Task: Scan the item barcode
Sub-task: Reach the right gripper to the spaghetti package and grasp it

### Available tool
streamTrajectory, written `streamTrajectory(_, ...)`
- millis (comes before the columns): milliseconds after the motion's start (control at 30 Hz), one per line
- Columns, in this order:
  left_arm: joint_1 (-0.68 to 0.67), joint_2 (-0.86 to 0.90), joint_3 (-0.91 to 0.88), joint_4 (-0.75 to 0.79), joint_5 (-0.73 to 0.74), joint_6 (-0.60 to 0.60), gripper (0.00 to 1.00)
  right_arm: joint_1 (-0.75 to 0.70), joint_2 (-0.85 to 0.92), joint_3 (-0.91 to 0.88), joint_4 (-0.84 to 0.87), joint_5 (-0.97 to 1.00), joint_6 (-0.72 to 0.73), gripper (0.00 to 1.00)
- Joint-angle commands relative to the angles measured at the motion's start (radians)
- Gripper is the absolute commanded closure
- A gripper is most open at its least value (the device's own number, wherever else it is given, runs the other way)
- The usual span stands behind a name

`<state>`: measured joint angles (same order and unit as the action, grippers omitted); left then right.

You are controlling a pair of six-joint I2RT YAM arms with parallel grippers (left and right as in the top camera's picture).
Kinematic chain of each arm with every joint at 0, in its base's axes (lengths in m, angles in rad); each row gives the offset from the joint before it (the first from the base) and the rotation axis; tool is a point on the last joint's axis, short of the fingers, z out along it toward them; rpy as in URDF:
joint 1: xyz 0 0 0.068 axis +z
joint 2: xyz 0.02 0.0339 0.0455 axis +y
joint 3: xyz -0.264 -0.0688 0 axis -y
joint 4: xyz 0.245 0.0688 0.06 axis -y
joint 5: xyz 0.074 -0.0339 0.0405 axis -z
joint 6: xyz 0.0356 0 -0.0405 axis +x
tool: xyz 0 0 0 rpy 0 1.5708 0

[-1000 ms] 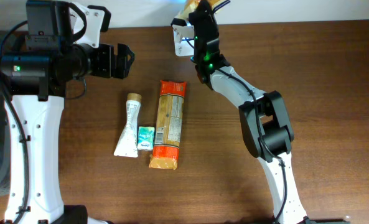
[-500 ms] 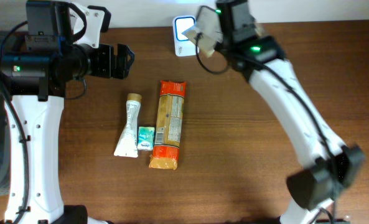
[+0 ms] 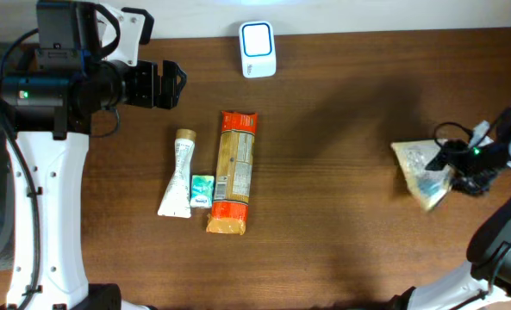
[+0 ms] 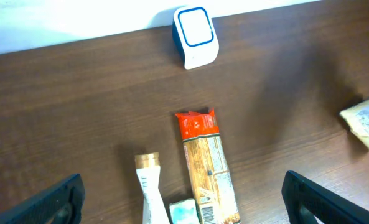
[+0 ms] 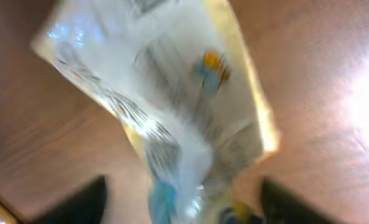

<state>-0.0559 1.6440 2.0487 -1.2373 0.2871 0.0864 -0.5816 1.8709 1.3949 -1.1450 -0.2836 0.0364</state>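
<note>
moved: right arm has swung away from the scanner [image 3: 258, 49] at the back edge and out to the right side of the worktop [image 3: 341, 250], taking the clear packet [image 3: 420, 172] with it; the left arm and the three items in the middle have not shifted.
right pincer [image 3: 455, 165]: fingers spread wide either side of the packet's near end; the wrist view is blurred, so contact cannot be told, but the packet does not look pinched.
left pincer [image 3: 176, 84]: wide and empty, hanging over the back-left of the worktop.
packet position: seems to be still in the air just above the wood at the right side, well apart from the scanner and the other goods.
handling: judged light, soft and crinkly, with slippery film that buckles; best taken by a sealed edge or corner, not the loose middle.
still waiting: pasta pack [image 3: 232, 172], tube [image 3: 179, 176] and small green box [image 3: 202, 189] lie side by side at the centre, touching or nearly so.
room: bare wood between the centre group and the packet, and in front of the scanner; the right edge is near the packet, so there is little slack there.
</note>
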Motion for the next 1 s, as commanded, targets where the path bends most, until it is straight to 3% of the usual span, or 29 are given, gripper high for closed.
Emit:
streamTrajectory(0, 0.005, -0.005, 0.002, 0.001, 0.004, 0.017, 0.01, -0.005, -0.022, 0.054, -0.078, -0.039, 0.005, 0.01)
streamTrajectory(100, 0.005, -0.005, 0.002, 0.001, 0.004, 0.017, 0.01, 0.072, -0.026, 0.291, -0.290, -0.039, -0.002, 0.01)
streamTrajectory(167, 0.005, -0.005, 0.002, 0.001, 0.004, 0.016, 0.01, 0.142, -0.026, 0.375, -0.322, -0.036, -0.002, 0.01)
streamTrajectory(267, 0.005, -0.005, 0.002, 0.001, 0.004, 0.016, 0.01, 0.308, -0.023, 0.364, -0.196, -0.337, -0.002, 0.02)
streamTrajectory(300, 0.005, -0.005, 0.002, 0.001, 0.004, 0.017, 0.01, 0.372, -0.018, 0.355, -0.148, -0.342, -0.001, 0.00)
streamTrajectory(367, 0.005, -0.005, 0.002, 0.001, 0.004, 0.016, 0.01, 0.551, 0.000, 0.321, -0.040, -0.330, 0.067, 0.14)
streamTrajectory(500, 0.005, -0.005, 0.002, 0.001, 0.004, 0.016, 0.01, 0.901, 0.112, 0.232, 0.240, -0.236, 0.341, 0.16)
streamTrajectory(600, 0.005, -0.005, 0.002, 0.001, 0.004, 0.016, 0.01, 1.046, 0.203, 0.231, 0.317, -0.129, 0.445, 0.20)
streamTrajectory(700, 0.005, -0.005, 0.002, 0.001, 0.004, 0.016, 0.01, 1.119, 0.299, 0.231, 0.372, -0.104, 0.489, 0.21)
streamTrajectory(867, 0.005, -0.005, 0.002, 0.001, 0.004, 0.017, 0.01, 1.152, 0.382, 0.231, 0.431, -0.104, 0.557, 0.34)
streamTrajectory(933, 0.005, -0.005, 0.002, 0.001, 0.004, 0.017, 0.01, 1.152, 0.383, 0.231, 0.439, -0.104, 0.568, 0.44)
streamTrajectory(967, 0.005, -0.005, 0.002, 0.001, 0.004, 0.017, 0.01, 1.152, 0.384, 0.231, 0.439, -0.104, 0.568, 0.57)
